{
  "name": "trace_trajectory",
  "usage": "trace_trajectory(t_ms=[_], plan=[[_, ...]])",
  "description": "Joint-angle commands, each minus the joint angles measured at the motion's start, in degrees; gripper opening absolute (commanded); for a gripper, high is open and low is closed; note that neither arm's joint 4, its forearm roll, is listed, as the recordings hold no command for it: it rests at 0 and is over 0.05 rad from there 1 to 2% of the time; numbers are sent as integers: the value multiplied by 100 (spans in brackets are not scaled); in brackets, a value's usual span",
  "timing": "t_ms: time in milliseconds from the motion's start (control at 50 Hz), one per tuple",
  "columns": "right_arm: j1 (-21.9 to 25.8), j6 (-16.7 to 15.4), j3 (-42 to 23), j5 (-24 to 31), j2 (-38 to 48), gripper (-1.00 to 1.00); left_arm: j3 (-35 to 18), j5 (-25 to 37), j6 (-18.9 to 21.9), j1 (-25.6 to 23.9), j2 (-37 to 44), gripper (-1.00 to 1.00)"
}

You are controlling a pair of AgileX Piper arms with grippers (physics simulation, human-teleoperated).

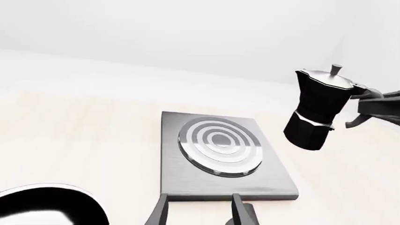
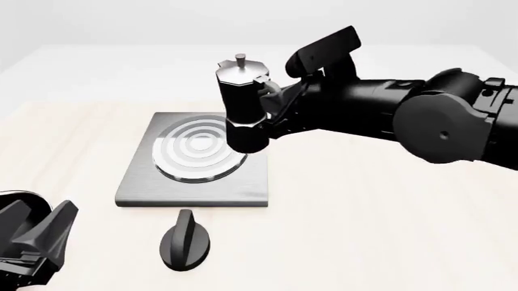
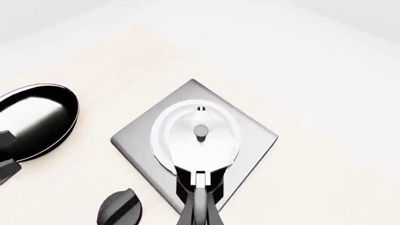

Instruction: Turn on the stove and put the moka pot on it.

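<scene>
Left gripper (image 2: 36, 242) sits nearest, at the table's (image 2: 389, 212) near-left corner, fingers parted and grasping nothing; black knob (image 2: 185, 239) lies just before the stove (image 2: 194, 182), bare tabletop around it; moka pot (image 2: 242, 103) hangs above the burner's right side, right gripper (image 2: 275, 106) clenched on its handle; no lettering is legible.

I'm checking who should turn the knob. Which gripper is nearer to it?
Left. The left gripper sits open beside the knob near the table's front edge; the right gripper is up over the stove, holding the moka pot.
</scene>
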Motion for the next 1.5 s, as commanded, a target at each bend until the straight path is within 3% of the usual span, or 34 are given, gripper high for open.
trace_trajectory(t_ms=[20,280,840,1500], plan=[[72,-27,-397,-280,507,-100,4,-54,-11,11,63,100],[19,-350,-670,-625,1118,-100,19,-146,-45,27,183,100],[-93,-256,-1854,-846,2449,-100,26,-396,-57,94,476,100],[-78,-147,-2818,-1006,3714,-100,31,-805,-156,100,972,100]])
